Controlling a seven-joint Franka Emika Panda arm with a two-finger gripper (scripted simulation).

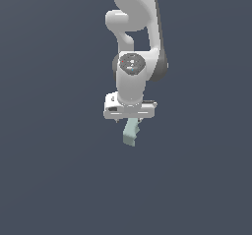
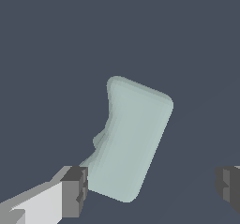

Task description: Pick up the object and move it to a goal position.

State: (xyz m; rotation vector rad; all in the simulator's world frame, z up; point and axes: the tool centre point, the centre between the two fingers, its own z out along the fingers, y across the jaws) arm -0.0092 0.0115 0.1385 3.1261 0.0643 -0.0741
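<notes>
Object [image 2: 129, 141] sits directly under the gripper [image 2: 152, 188], long axis tilted. Fingers spread wide: one touches or nearly touches its side, the other well clear. Nothing grasped.

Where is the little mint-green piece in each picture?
Exterior view: the mint-green piece sits near the middle, just under the white end effector.
Wrist view: the mint-green piece fills the centre, tilted, with one dark fingertip beside its lower corner and the other far off to the side.
Shared landmark: the end effector's white and grey fingers.
</notes>
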